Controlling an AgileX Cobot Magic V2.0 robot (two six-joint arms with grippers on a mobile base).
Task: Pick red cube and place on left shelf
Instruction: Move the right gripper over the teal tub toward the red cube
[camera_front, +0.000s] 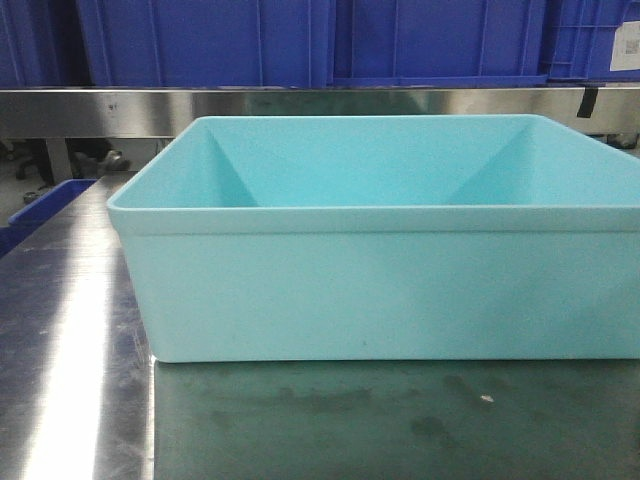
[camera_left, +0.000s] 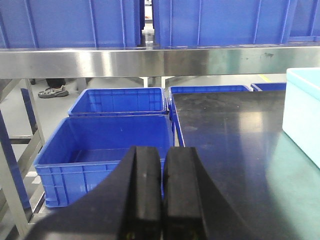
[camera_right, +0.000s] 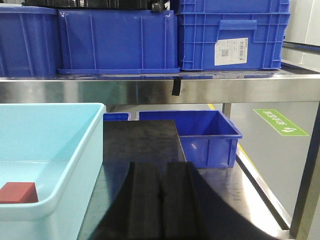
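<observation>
Where the red cube is lying: on the floor of the turquoise tub, lower left of the right wrist view, close behind the tub's near wall.
Bearing from jaws: the cube is sitting left of and beyond the right gripper, with the tub's side wall standing between them.
Cube axis: no long axis is showing; one flat face is facing the camera squarely.
Right jaws: pressing together, holding nothing.
Left gripper: fingers likewise clenched and empty, pointing at the blue crates at lower left of its view.
Left view of tub: only a corner is showing at the right edge; the cube is not appearing there.
Nearer arm: judging by this, the right one.
Next move, as I'm reading it: jaws parting, rising over the rim, then dropping leftward into the tub.
Left shelf: its steel rail is running across the upper frame, with blue crates above.
</observation>
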